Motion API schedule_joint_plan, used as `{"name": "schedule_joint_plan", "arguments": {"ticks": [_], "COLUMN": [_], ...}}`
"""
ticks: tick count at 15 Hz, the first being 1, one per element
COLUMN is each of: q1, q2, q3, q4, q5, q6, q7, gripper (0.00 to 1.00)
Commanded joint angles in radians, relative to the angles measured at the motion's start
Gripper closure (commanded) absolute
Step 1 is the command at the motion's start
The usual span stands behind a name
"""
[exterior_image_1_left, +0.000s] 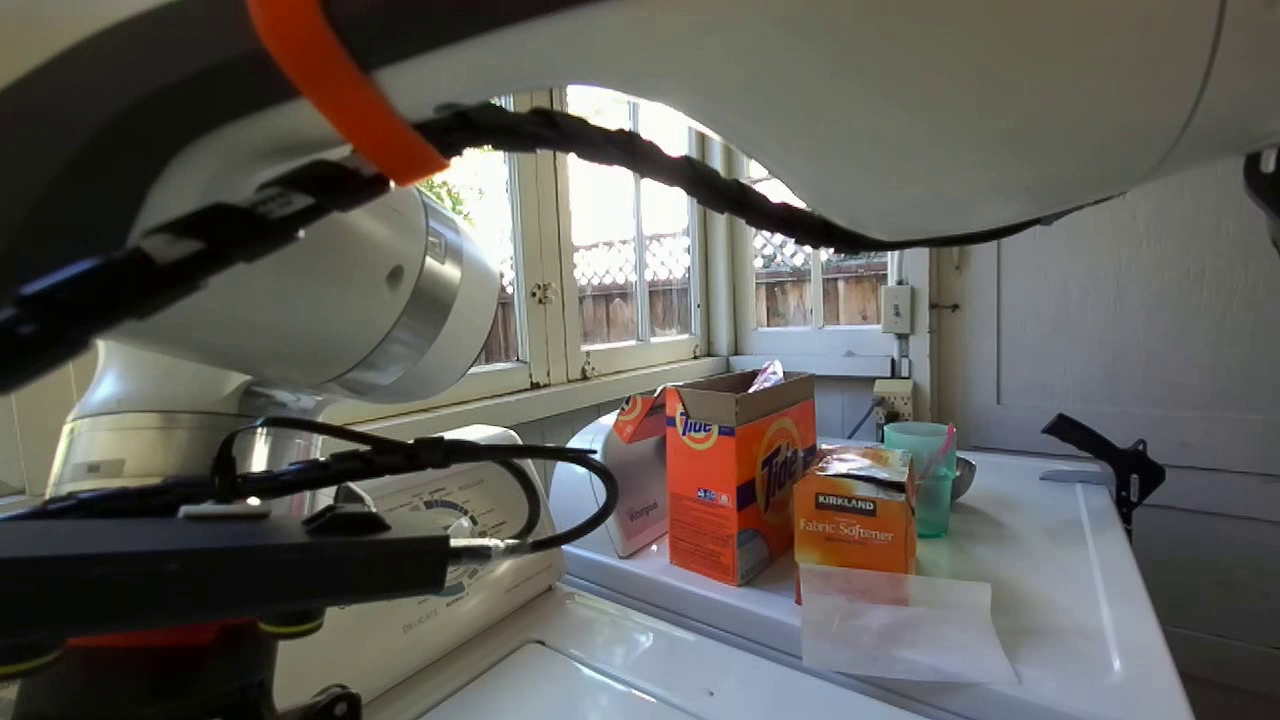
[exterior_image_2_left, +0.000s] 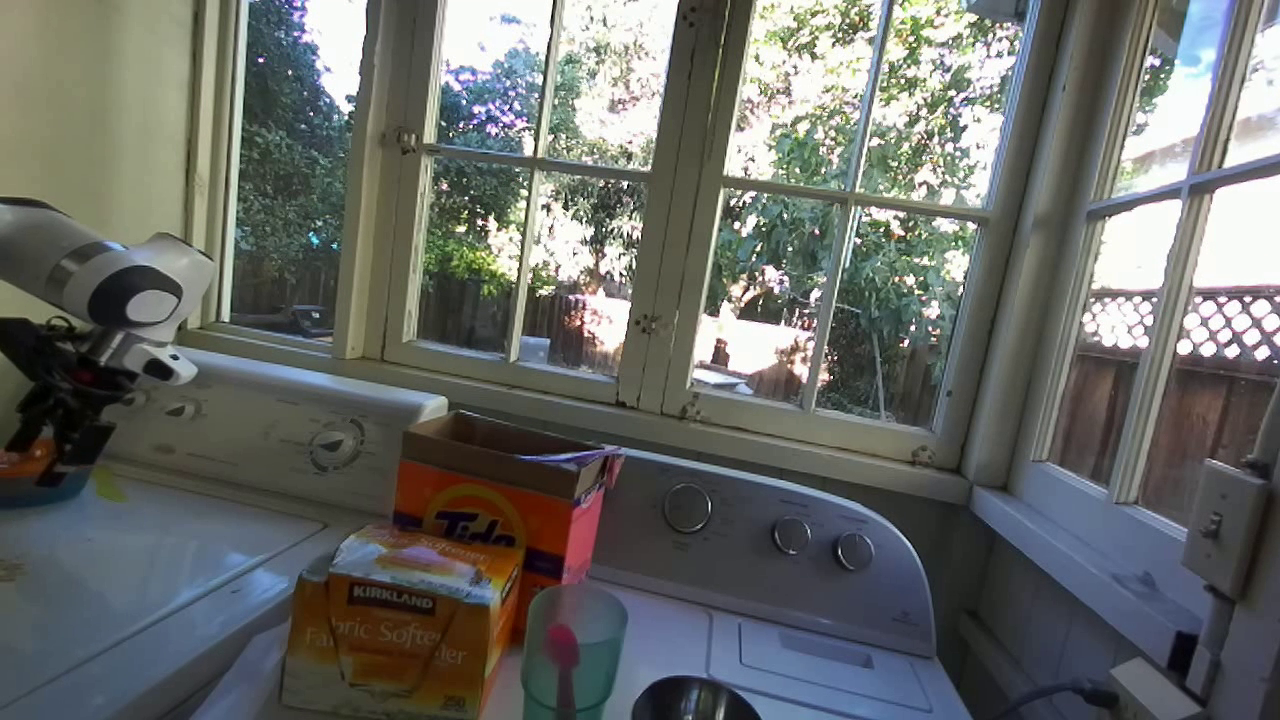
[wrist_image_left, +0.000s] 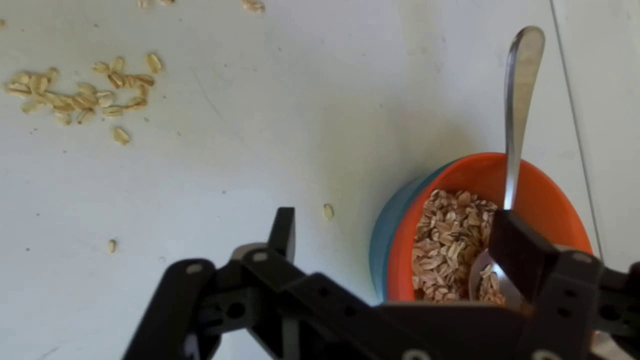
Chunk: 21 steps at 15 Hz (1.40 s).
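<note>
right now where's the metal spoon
At the wrist view's right, the metal spoon rests in the orange-and-blue bowl, among oats, handle over the rim.

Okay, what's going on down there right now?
The gripper stands open and holds nothing, close over an orange-and-blue bowl of oat flakes. A metal spoon rests in the bowl, its handle sticking out past the rim. Scattered flakes lie on the white appliance top.
</note>
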<state>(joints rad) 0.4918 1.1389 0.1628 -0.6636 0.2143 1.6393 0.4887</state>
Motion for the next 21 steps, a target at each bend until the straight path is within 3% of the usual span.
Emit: {"name": "schedule_joint_plan", "arguments": {"ticks": [1, 2, 3, 5, 12, 21], "q1": [0.018, 0.019, 0.02, 0.022, 0.023, -0.011], "q2": [0.036, 0.04, 0.043, 0.047, 0.048, 0.007], "q3": [-0.005, -0.004, -0.004, -0.005, -0.006, 0.004], "q4": [0.039, 0.038, 0.038, 0.039, 0.042, 0.03], "q5": [-0.008, -0.007, -0.006, -0.006, -0.007, 0.012], "q6": [-0.022, -0.023, -0.023, -0.023, -0.022, -0.087], "q7": [0.024, 0.025, 0.027, 0.029, 0.038, 0.032], "gripper": [0.11, 0.16, 0.33, 0.51, 1.0, 0.98]}}
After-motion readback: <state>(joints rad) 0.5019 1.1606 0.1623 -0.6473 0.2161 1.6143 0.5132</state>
